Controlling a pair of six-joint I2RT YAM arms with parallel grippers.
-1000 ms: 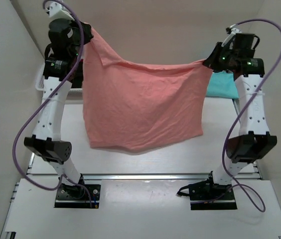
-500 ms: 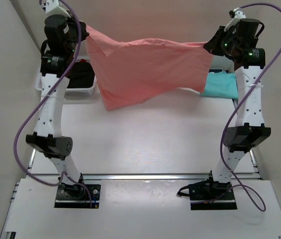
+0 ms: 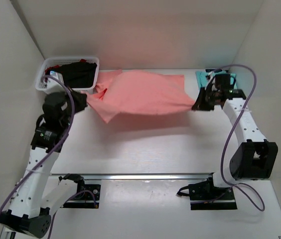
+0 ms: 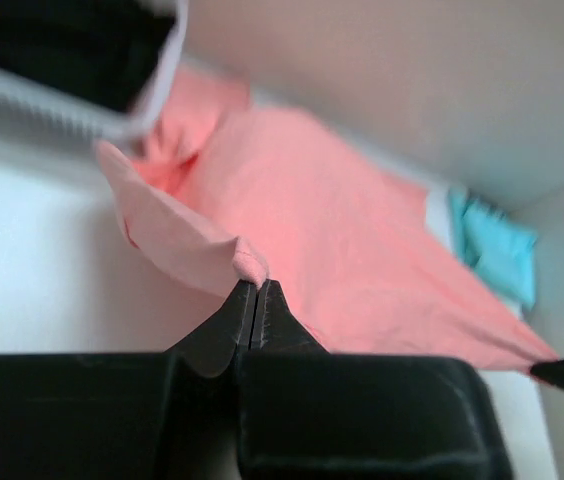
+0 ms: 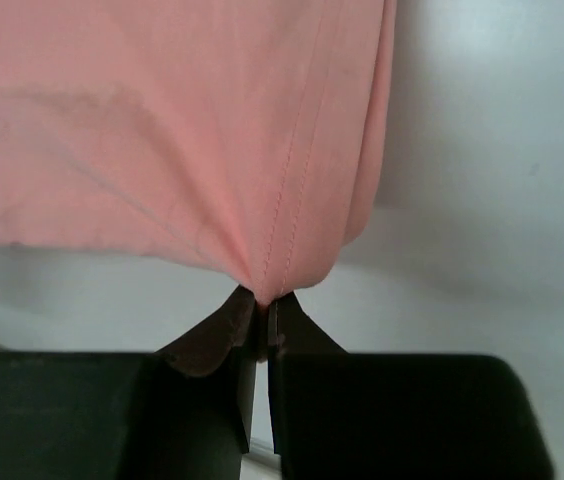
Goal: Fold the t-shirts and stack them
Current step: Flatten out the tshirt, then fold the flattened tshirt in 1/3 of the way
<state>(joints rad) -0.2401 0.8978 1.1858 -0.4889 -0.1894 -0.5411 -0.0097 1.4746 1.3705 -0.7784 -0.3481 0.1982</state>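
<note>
While the left gripper (image 3: 84,99) pinches one corner of the salmon-pink t-shirt (image 3: 143,94) just beside the white basket (image 3: 70,58), the cloth stretches rightward, low over the table (image 3: 145,144), to the right gripper (image 3: 196,105), clamped on the opposite corner near the teal t-shirt (image 3: 200,77).

Closes in on three sides with plain off-white walls: left wall (image 3: 1,74), far wall (image 3: 145,30), right wall (image 3: 280,74). Lies white and matte as a surface (image 3: 145,144), brightest toward its near edge. Ends there in a metal rail (image 3: 150,176), with a pale base plate (image 3: 140,209) beyond. Shows soft, even light and a faint pink tint on the far wall.
</note>
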